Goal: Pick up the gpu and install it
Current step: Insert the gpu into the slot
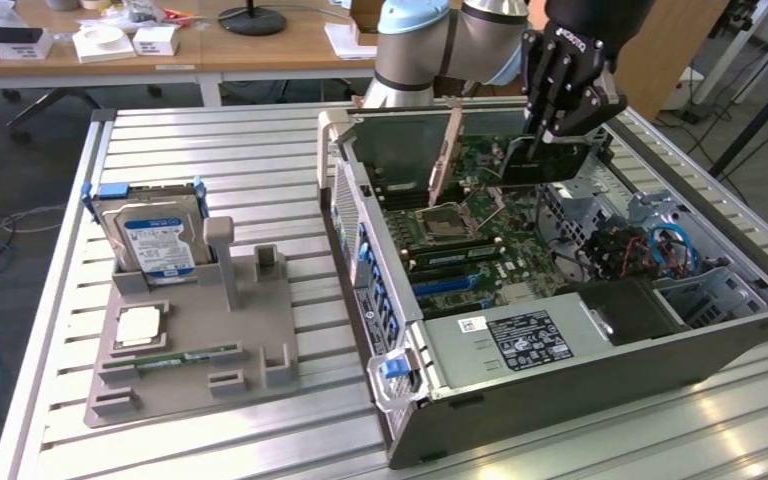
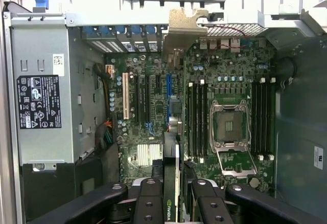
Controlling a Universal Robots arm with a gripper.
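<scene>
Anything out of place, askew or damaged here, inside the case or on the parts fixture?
Nothing looks spilled or broken. The gpu hangs in the gripper over the open case, not seated in any slot. The CPU socket is empty with its latch apparently lifted, which fits a stripped machine rather than a fault.

One robot arm (image 1: 451, 40), one gripper (image 1: 560, 130), one gpu (image 1: 544, 162). At the exterior view's right there is one open computer case (image 1: 584, 405) with one silver power box (image 1: 518, 340) inside. At the exterior view's left sits one grey holder (image 1: 271, 335) — on it one hard drive (image 1: 157, 240), one memory stick (image 1: 177, 355) and one square chip (image 1: 137, 325).
</scene>
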